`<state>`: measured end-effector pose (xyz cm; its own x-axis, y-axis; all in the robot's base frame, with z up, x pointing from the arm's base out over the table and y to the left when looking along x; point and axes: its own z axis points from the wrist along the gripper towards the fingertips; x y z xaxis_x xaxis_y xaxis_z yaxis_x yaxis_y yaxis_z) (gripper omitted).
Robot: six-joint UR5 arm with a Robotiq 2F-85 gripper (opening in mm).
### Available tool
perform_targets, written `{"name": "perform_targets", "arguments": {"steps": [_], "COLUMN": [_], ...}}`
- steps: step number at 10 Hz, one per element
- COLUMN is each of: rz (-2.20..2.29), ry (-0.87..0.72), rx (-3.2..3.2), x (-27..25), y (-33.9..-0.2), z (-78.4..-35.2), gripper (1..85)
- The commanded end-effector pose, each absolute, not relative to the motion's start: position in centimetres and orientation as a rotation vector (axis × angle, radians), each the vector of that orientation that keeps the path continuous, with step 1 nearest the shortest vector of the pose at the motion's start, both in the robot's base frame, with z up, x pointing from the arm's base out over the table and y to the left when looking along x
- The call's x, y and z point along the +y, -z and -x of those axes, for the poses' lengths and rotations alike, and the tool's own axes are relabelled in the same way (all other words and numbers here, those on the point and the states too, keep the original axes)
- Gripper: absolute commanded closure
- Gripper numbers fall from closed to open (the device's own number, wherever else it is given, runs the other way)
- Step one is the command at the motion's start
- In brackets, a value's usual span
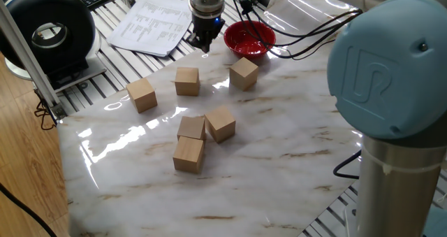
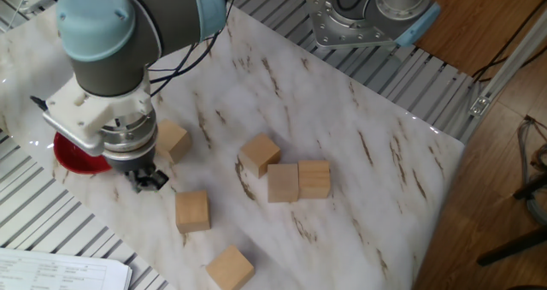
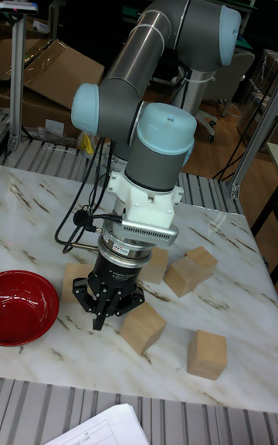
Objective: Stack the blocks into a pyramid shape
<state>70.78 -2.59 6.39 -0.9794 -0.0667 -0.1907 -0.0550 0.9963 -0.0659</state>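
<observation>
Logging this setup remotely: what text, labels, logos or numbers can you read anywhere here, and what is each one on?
Arm joint cap: an embossed logo resembling "UR", the only readable mark.
Printed sheets: rows of print, too small to read.
Blocks: no markings.
Red bowl: no markings.

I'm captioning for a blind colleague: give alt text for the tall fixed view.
A grey-and-blue robot arm's black gripper hangs closed and empty just above a white marble table, among scattered light-tan wooden cubes. A red bowl sits at the left edge.
</observation>
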Motion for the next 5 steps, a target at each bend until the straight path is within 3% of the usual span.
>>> {"name": "perform_targets", "arguments": {"steps": [1, 5], "rz": [0.026, 0.016], "ry": [0.036, -0.025], "rx": [2.887, 2.852], "x": [-1.9, -0.8], "y": [-6.8, -7.1], "z": [-72.2, -73.1], "gripper": [84.7, 84.7]}}
